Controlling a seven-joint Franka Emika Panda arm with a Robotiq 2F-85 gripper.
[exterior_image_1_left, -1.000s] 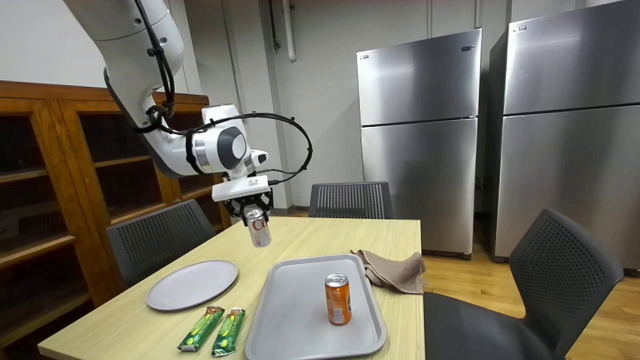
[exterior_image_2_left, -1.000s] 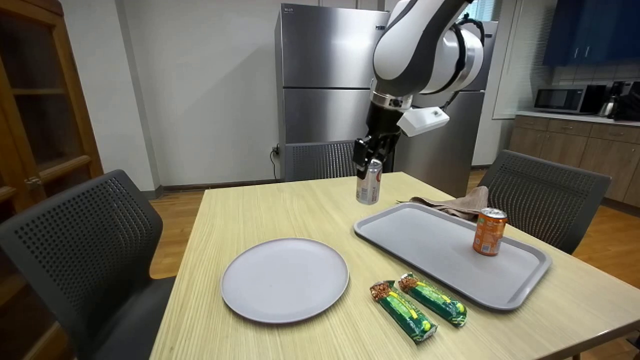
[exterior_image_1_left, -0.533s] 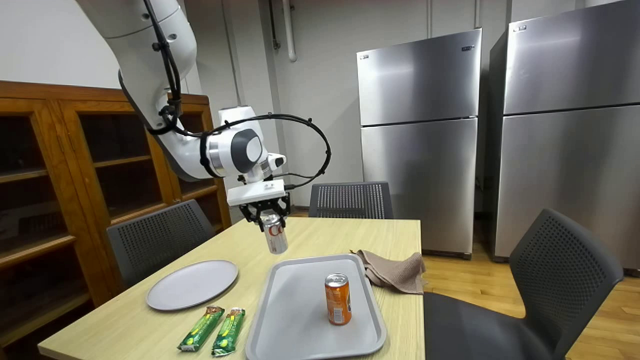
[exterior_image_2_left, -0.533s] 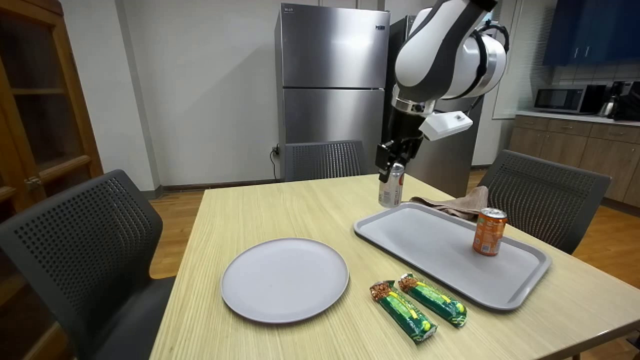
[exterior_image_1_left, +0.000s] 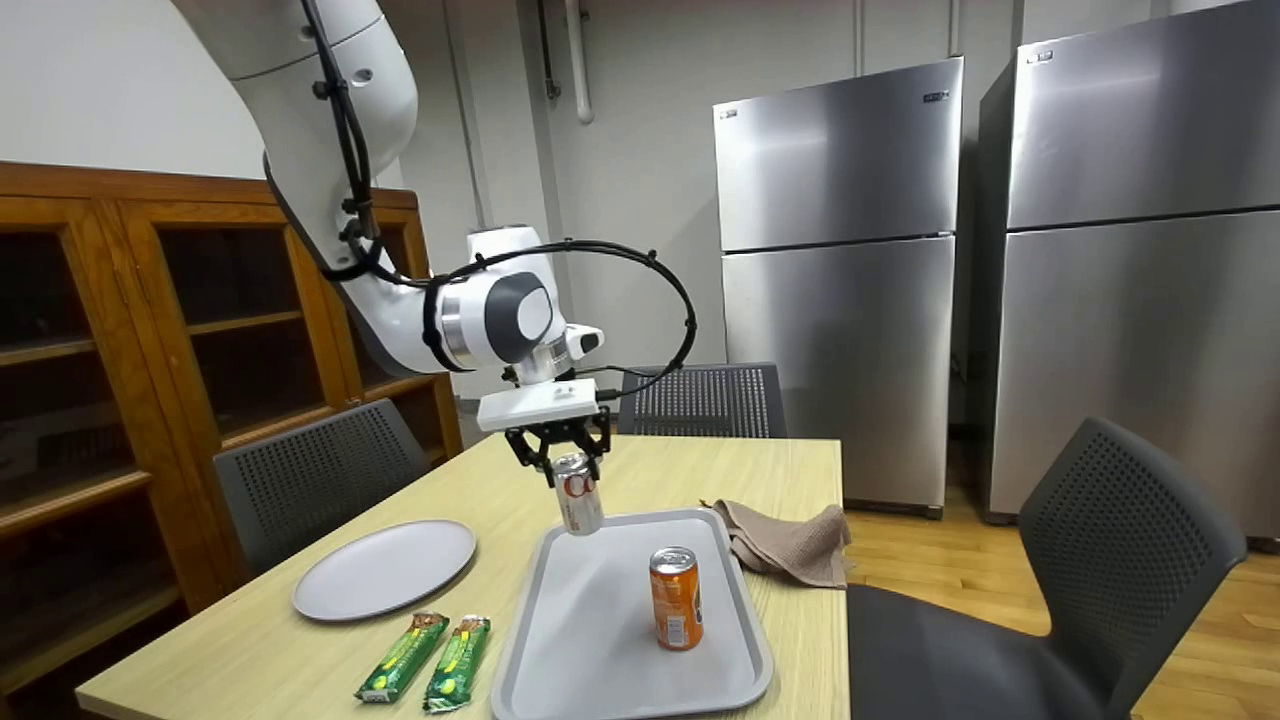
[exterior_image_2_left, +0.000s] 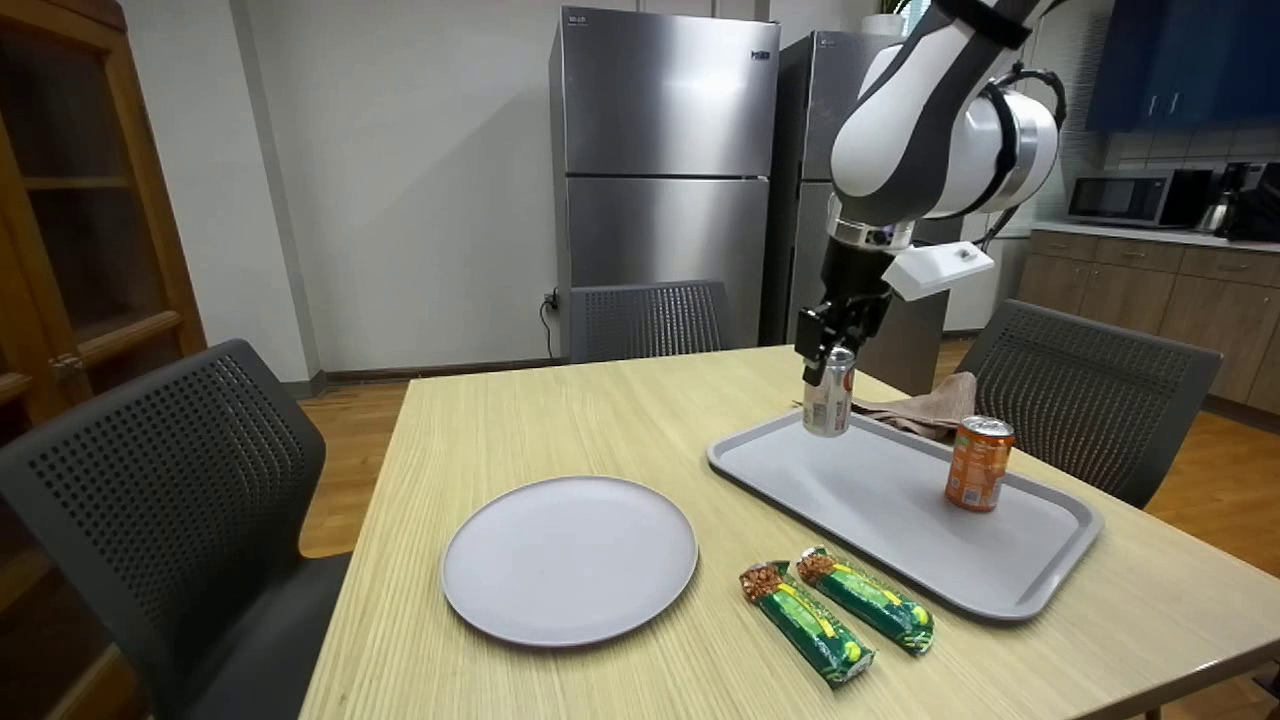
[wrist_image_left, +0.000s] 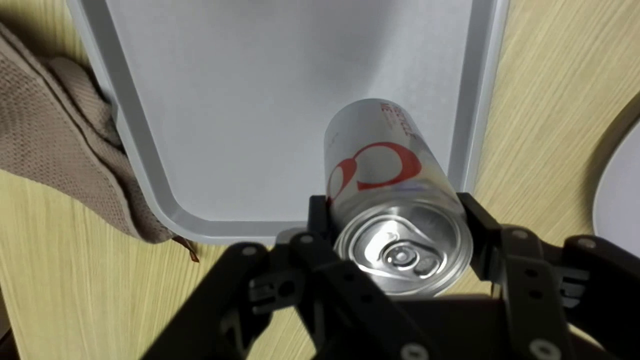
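Gripping the silver can (wrist_image_left: 395, 195) near its lid end, my claw (wrist_image_left: 396, 220) is clenched on it from both sides, and that grasp looks done. The lift looks done too: the can hangs over the gray tray (exterior_image_1_left: 590, 620), near its eleven-o'clock corner in an exterior view, and I judge it apart from the surface. Left to do, by my reading: the set-down and the release, neither of them made yet. Now the surroundings, same angle! The orange can (exterior_image_1_left: 677, 610) already stands upright on that tray, roughly half past four from mine. Over at eight o'clock sits the pale plate (exterior_image_1_left: 385, 570); around seven, two green-wrapped bars (exterior_image_1_left: 405, 657) lie on the table (exterior_image_1_left: 700, 470), well apart from my claw. And at three o'clock, the brown cloth (exterior_image_1_left: 790, 545) is bunched right at the tray's edge.
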